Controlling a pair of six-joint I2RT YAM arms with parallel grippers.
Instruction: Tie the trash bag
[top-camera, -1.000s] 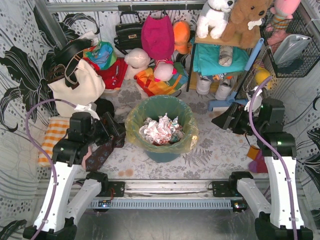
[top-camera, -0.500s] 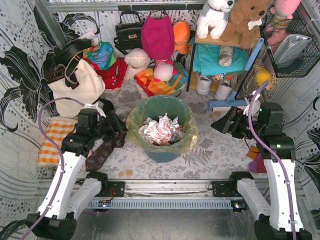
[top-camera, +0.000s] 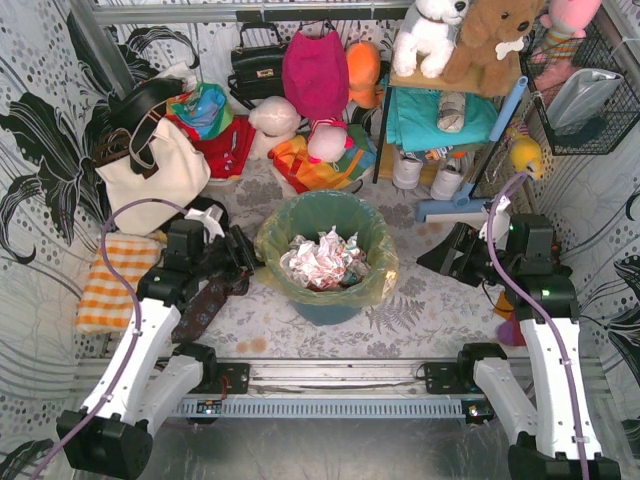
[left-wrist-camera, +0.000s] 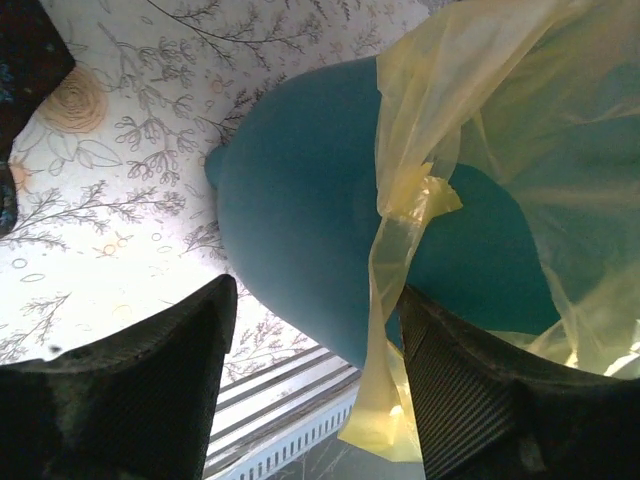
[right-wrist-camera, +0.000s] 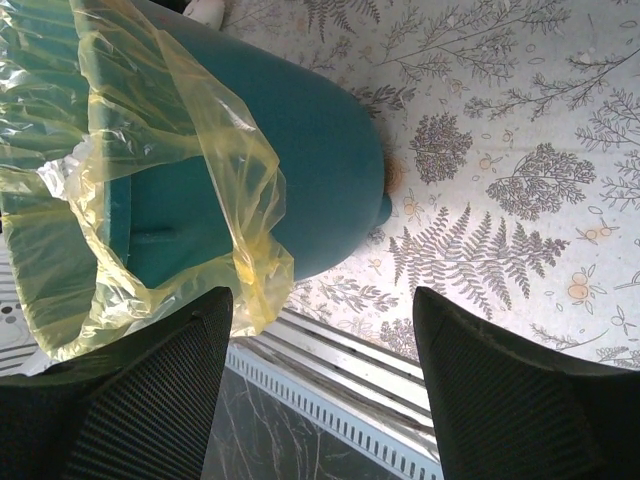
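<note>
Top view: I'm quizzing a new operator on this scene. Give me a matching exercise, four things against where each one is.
1 bag
2 tote
3 left hand
4 right hand

A right of the bin, apart from it
B folded over the bin's rim
C at the far left
D close by the bin's left side

Pairs: 1-B, 2-C, 3-D, 4-A

One trash bag (top-camera: 384, 272), one teal bin (top-camera: 322, 312), one canvas tote (top-camera: 160, 175), one black handbag (top-camera: 258, 65).
</note>
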